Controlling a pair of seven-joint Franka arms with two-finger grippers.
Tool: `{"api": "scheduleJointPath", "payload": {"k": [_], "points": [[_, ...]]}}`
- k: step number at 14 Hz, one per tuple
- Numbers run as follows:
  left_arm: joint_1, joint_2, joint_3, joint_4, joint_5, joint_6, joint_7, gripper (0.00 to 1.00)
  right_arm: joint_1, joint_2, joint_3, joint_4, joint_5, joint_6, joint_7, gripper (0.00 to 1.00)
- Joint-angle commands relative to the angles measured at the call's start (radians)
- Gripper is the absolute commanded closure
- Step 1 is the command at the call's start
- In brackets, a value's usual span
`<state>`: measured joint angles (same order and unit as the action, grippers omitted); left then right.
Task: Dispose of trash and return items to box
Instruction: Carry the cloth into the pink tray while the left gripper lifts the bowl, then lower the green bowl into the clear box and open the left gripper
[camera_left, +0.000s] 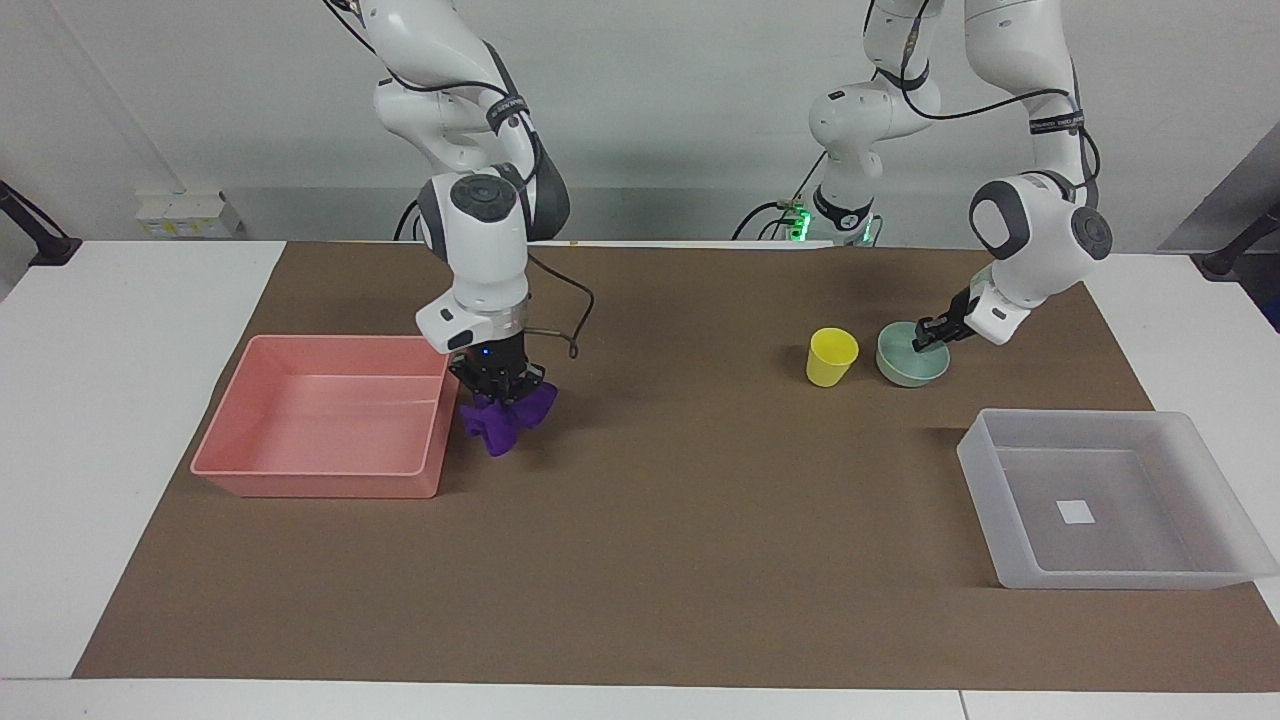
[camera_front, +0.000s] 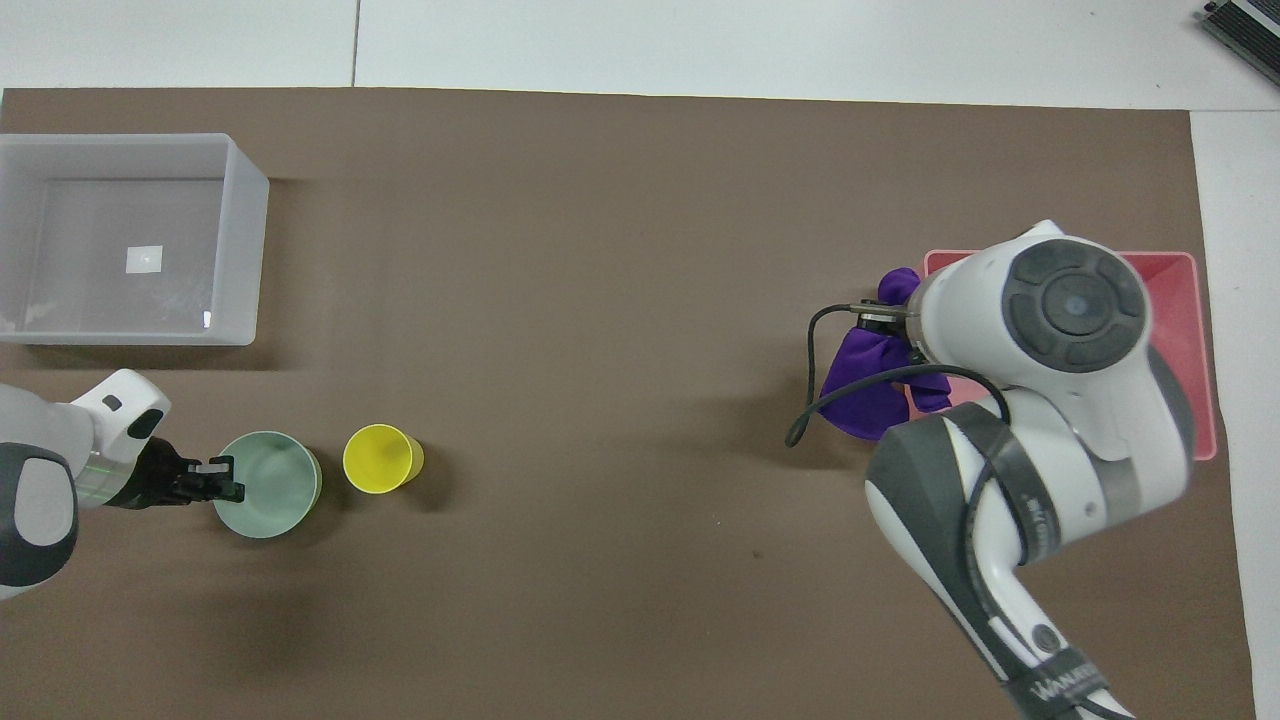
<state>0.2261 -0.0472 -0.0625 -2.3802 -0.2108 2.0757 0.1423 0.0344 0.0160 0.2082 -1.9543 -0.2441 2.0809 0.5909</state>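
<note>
My right gripper (camera_left: 499, 384) is shut on the deep-purple cloth (camera_left: 503, 418) and holds it in the air, just beside the pink tray's wall. In the overhead view the cloth (camera_front: 866, 384) hangs by the tray's edge and the arm hides the gripper. My left gripper (camera_left: 926, 342) is down at the rim of the pale green bowl (camera_left: 904, 370), on the side toward the left arm's end of the table; it also shows in the overhead view (camera_front: 214, 488) at the bowl (camera_front: 272, 486). The yellow cup (camera_left: 831, 357) (camera_front: 380, 459) stands upright beside the bowl. The translucent box (camera_left: 1100, 576) (camera_front: 246, 250) holds nothing.
The pink tray (camera_left: 318, 482) (camera_front: 1196, 300) sits at the right arm's end of the brown mat (camera_left: 700, 550) and holds nothing. The box lies farther from the robots than the bowl and cup, at the left arm's end.
</note>
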Motion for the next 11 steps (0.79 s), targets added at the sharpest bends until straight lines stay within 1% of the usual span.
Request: {"api": "scheduleJointPath", "payload": {"k": [1, 2, 4, 5, 6, 8, 10, 11], "points": [[0.074, 0.018, -0.004, 0.204, -0.013, -0.249, 0.02, 1.0, -0.083, -0.044, 0.005, -0.008, -0.02, -0.022, -0.066, 1.0], [0.093, 0.032, -0.004, 0.296, -0.013, -0.338, 0.019, 1.0, -0.114, -0.054, 0.005, -0.008, -0.012, -0.022, -0.084, 1.0], [0.124, 0.088, -0.004, 0.526, -0.007, -0.512, 0.013, 1.0, -0.151, -0.059, 0.004, -0.005, -0.012, -0.009, -0.117, 1.0], [0.128, 0.13, 0.001, 0.649, 0.01, -0.579, 0.013, 1.0, -0.175, -0.056, 0.005, -0.005, -0.011, 0.001, -0.143, 1.0], [0.134, 0.166, 0.015, 0.742, 0.031, -0.606, 0.017, 1.0, -0.198, -0.051, 0.005, -0.005, -0.009, 0.016, -0.169, 1.0], [0.136, 0.265, 0.018, 0.824, 0.037, -0.571, 0.019, 1.0, -0.232, -0.035, 0.005, -0.014, 0.012, 0.051, -0.201, 1.0], [0.142, 0.357, 0.019, 0.903, 0.036, -0.472, 0.02, 1.0, -0.245, 0.004, 0.005, -0.014, 0.034, 0.088, -0.201, 1.0], [0.157, 0.401, 0.016, 0.932, 0.033, -0.392, 0.011, 1.0, -0.257, 0.018, 0.005, -0.014, 0.034, 0.099, -0.201, 1.0]]}}
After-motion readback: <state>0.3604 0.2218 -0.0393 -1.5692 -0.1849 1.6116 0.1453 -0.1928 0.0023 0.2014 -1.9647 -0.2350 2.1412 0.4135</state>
